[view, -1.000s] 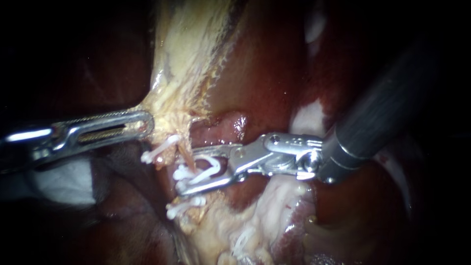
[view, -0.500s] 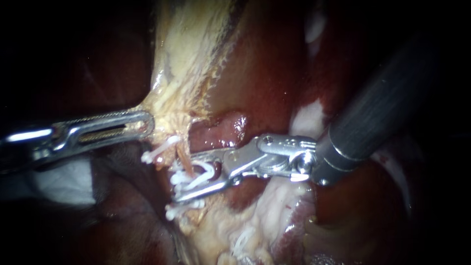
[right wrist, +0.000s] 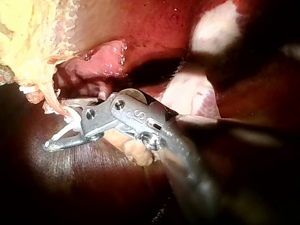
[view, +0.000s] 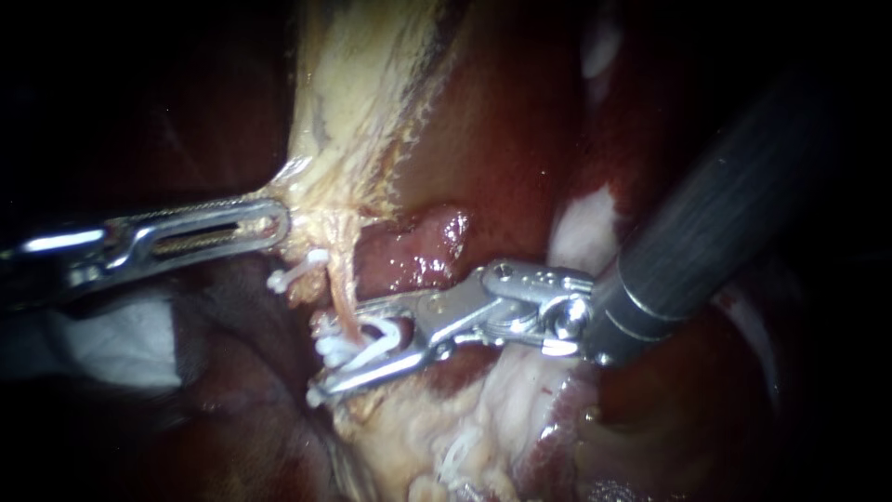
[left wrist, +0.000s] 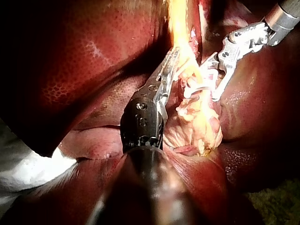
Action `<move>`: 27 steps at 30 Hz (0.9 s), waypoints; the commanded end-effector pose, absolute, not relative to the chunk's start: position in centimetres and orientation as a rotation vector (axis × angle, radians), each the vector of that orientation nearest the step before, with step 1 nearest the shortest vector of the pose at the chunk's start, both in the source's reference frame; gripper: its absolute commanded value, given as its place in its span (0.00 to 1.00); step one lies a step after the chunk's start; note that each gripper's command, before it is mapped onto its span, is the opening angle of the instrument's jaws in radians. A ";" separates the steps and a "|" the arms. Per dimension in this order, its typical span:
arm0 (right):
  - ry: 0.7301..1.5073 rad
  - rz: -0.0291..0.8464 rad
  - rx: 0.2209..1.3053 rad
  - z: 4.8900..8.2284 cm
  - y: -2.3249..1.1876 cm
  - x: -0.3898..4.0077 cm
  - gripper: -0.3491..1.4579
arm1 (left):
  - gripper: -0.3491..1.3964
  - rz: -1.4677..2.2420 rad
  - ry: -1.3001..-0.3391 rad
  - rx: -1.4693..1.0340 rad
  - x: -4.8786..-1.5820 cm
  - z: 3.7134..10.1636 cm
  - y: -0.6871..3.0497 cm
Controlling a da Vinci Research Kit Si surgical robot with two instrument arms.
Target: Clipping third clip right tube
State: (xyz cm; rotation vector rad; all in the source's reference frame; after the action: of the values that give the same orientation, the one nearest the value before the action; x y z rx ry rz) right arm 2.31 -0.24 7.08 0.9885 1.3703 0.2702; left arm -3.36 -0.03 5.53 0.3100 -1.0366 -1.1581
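A thin tan tube (view: 342,293) runs down from the yellowish gallbladder tissue (view: 358,102). My right instrument (view: 318,363) comes in from the upper right, and its jaws straddle this tube with a white clip (view: 376,342) held between them. In the right wrist view the same jaws (right wrist: 54,124) hold the clip (right wrist: 70,115) around the tube. One more white clip (view: 295,271) sits higher up, and another lies close by the jaws. My left instrument (view: 269,223) is shut on the yellowish tissue and holds it taut; the left wrist view shows that grip (left wrist: 172,58).
Dark red liver (view: 483,139) surrounds the site. Pale fatty tissue (view: 437,428) lies below the right instrument's jaws. A glossy pink fold (view: 423,246) lies just above them. White gauze (view: 121,344) lies under the left instrument's shaft.
My right instrument has slid left and slightly down along the tube, and its jaws have narrowed on the clip. The left instrument has lifted a little, so the tube looks straighter.
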 end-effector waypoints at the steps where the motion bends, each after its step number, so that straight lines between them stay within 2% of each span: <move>1: 1.377 0.273 0.987 7.07 -0.24 2.31 0.45 | 0.00 -1.157 -1.037 0.308 -3.36 5.55 -0.03; 13: 1.435 0.327 0.996 6.84 0.05 2.30 0.45 | 0.00 -1.155 -1.035 0.307 -3.37 5.62 -0.03; 27: 1.453 0.380 0.978 6.68 0.29 2.27 0.44 | 0.00 -1.154 -1.032 0.307 -3.38 5.62 -0.04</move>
State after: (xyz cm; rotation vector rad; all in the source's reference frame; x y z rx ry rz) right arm 2.27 0.31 6.66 0.9756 1.4535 0.3863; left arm -3.38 -0.04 5.62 0.3063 -1.0320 -1.1544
